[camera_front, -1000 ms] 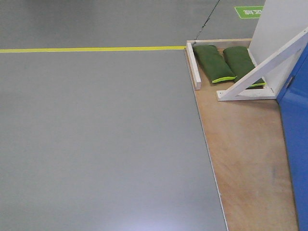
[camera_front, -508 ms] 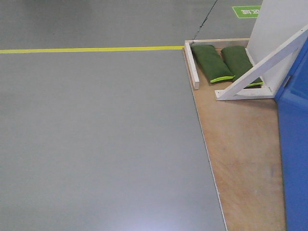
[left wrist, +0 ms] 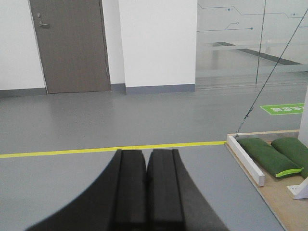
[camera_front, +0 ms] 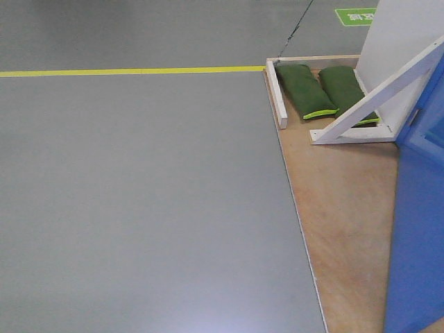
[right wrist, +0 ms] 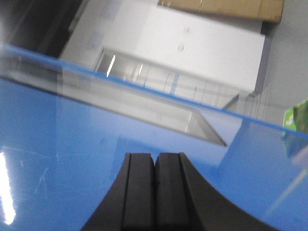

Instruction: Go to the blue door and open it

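The blue door (camera_front: 420,229) is a glossy bright-blue panel at the right edge of the front view, standing over the plywood base (camera_front: 347,208). It fills most of the right wrist view (right wrist: 72,168), where it reflects the room. No handle shows on it in any view. My right gripper (right wrist: 155,156) is shut and empty, close in front of the blue panel; I cannot tell whether it touches. My left gripper (left wrist: 146,153) is shut and empty, pointing out over the grey floor (left wrist: 62,187).
A white diagonal-braced frame (camera_front: 378,94) stands on the base behind the door. Two green sandbags (camera_front: 305,90) lie beside it, with a white wooden bar (camera_front: 277,94) to their left. A yellow floor line (camera_front: 132,71) crosses the grey floor. A grey room door (left wrist: 72,45) is far away.
The blue door takes up more of the front view's right edge, its near edge having swung leftward over the plywood. The frame and sandbags have not moved.
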You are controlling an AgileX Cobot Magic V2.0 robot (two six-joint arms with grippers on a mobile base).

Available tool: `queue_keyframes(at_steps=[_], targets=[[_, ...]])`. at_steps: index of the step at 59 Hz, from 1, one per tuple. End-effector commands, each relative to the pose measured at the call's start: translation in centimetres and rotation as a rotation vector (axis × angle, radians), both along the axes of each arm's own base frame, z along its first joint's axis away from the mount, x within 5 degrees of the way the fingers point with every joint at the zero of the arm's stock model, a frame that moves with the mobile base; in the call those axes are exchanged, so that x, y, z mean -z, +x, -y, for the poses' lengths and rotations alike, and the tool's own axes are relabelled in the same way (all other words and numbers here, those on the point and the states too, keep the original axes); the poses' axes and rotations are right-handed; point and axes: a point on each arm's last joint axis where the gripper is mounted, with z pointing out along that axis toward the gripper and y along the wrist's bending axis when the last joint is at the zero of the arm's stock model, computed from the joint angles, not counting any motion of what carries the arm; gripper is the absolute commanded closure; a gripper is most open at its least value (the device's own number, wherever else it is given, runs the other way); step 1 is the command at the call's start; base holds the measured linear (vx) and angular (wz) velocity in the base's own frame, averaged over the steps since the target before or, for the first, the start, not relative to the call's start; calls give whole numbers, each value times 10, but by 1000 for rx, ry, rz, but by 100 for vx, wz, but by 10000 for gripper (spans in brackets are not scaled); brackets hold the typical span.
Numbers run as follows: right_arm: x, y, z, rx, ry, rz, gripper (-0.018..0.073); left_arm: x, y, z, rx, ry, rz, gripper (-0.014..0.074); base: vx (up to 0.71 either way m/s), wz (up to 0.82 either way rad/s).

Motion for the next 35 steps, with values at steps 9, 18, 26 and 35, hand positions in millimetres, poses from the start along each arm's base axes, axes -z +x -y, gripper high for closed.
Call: queue_keyframes(at_steps=[9, 18, 26, 35], targets=[[-30, -5, -50, -189, -77, 20, 561, -17, -3, 1, 5, -4, 122, 524, 0, 0], [-34, 4, -69, -270, -90, 18, 561, -17, -3, 1, 5, -4, 122, 524, 0, 0], [-36, 20, -90, -362, -96, 25, 561, -17, -3, 1, 5, -4, 122, 524, 0, 0], [-35, 38, -115, -469, -97, 28, 561, -17, -3, 1, 5, -4, 122, 524, 0, 0]])
